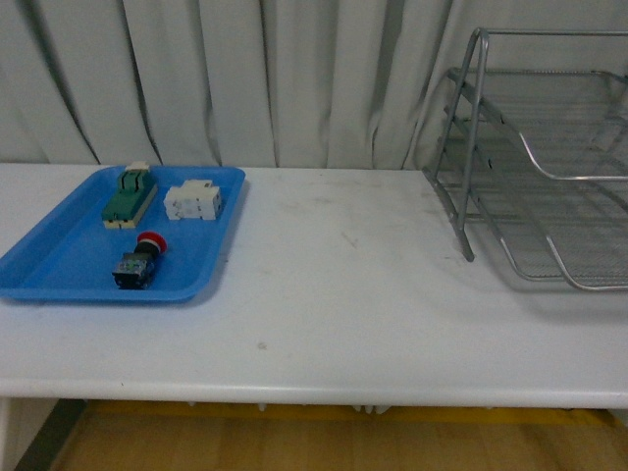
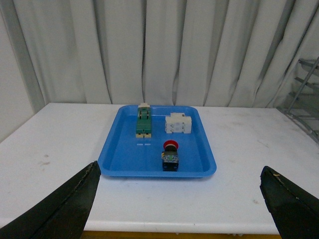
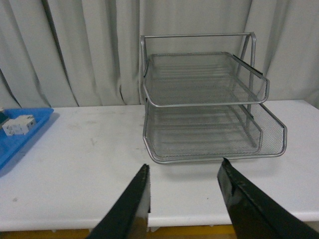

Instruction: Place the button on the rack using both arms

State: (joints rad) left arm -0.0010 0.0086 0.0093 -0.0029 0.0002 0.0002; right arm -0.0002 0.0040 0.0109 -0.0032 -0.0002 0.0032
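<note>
Front view: button (image 1: 139, 259) is lying in blue tray (image 1: 69, 250), counter's (image 1: 343, 294) left edge; rack (image 1: 549, 221) is standing right.
Grippers: left gripper (image 2: 178, 166), right gripper (image 3: 184, 164) are hanging spread, empty.
Progress: everything is remaining.

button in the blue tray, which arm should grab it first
Left. The left tool is open and faces the button in the blue tray. The right tool is open and faces the rack, and its view does not show the button.

Everything I see is evenly lit and bright, though a little soft and hazy. The white table (image 1: 343, 294) glares mildly; under the rack (image 3: 204, 134) lies only a faint shadow.
</note>
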